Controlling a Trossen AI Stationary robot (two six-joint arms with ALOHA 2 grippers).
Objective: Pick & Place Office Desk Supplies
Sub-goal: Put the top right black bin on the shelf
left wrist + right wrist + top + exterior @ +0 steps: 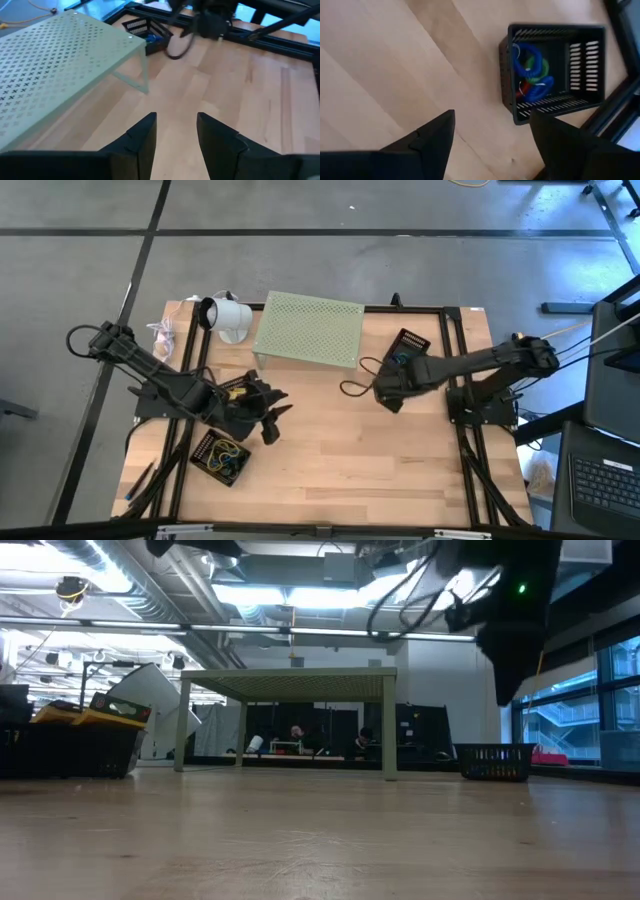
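Observation:
A black mesh basket (552,70) holds blue, green and red rubber-band loops (532,75) and stands on the table at the far right (405,345). My right gripper (492,135) hovers open beside it, pointing steeply down, with bare wood between its fingers. At the near left, a second black basket (222,457) holds yellow and blue loops. A black bin with yellow-green boxes (95,715) stands beside my left arm. My left gripper (176,132) is open and holds nothing, above the table left of centre (275,412).
The pale green perforated riser (308,328) stands on its legs at the far middle of the table. A white cup-shaped object (228,317) lies left of it. Black frame rails (455,360) run along the table's sides. Bare wood (340,450) lies between the arms.

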